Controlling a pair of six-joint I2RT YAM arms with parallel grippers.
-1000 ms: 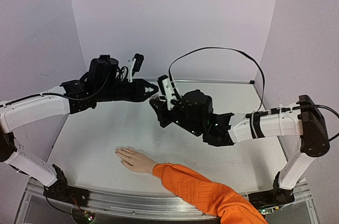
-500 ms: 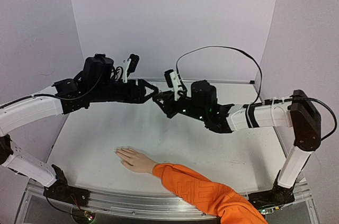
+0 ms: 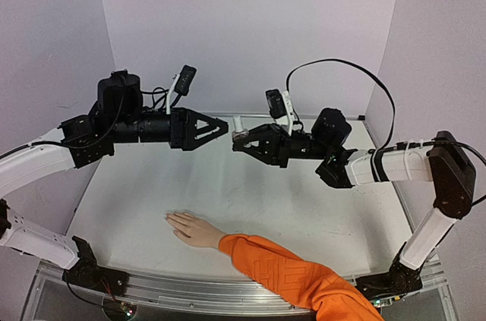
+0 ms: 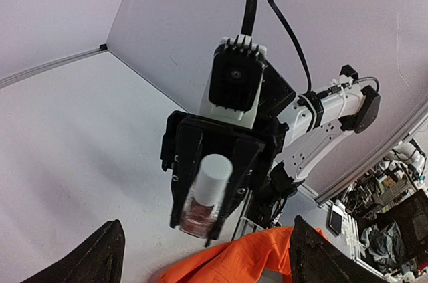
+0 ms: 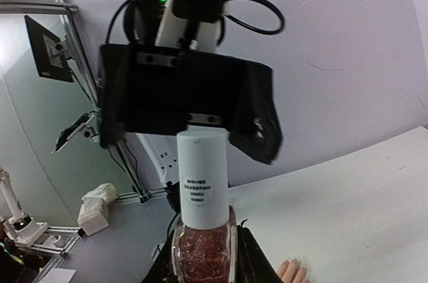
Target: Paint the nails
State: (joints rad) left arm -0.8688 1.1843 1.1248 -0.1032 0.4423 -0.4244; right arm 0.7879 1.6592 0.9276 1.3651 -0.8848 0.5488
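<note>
My right gripper (image 3: 241,139) is clenched on the glittery bottle (image 5: 202,243). Its white cap (image 5: 202,179) is on and points up beside my left gripper (image 3: 222,129), whose jaws hang released and empty just short of the cap, high over the far table (image 3: 304,207). The nails (image 3: 169,218) lie well below, near the front edge, on the flat hand (image 3: 194,230). Its fingers point left and its orange sleeve (image 3: 296,279) trails off near right.

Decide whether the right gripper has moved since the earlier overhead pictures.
Yes. The right gripper, holding the polish bottle, has swung rightward and toward the back wall, farther from the resting hand on the table.
</note>
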